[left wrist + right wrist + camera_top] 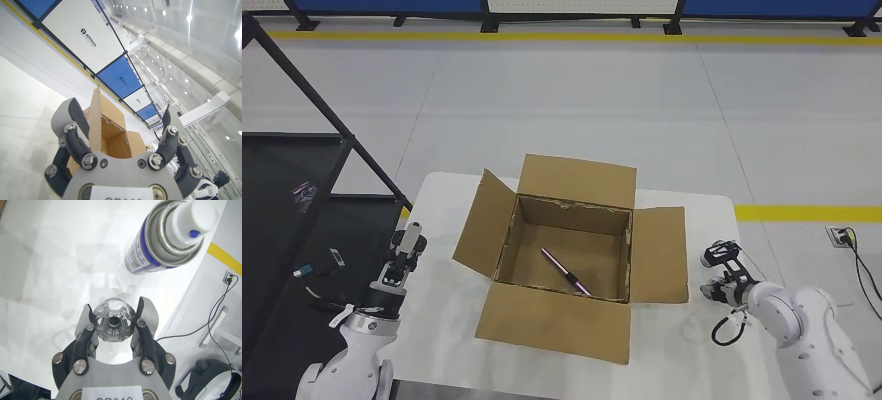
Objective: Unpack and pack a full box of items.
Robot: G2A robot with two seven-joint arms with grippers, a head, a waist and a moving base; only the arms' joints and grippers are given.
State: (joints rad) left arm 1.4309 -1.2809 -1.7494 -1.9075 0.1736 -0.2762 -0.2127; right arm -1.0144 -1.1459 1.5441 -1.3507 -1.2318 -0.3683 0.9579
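– Looking down from the top, where's the brown cardboard box (552, 325)?
– Mid-way across the white worktop (682, 340), with all four flaps spread. A slim purple stick (565, 271) lies slantwise on its floor. The left gripper (410, 240) is by the left edge and the right gripper (720, 268) by the right edge.
– And the left wrist view?
– Its fingers (77, 113) are spread wide with nothing between them, and the box is beyond.
– The right wrist view?
– The right gripper is letting go of a round grey cast-metal part (113, 323). A blue spray can (149, 249) with a white cap stands upright nearby. Its printed label is too small to make out.
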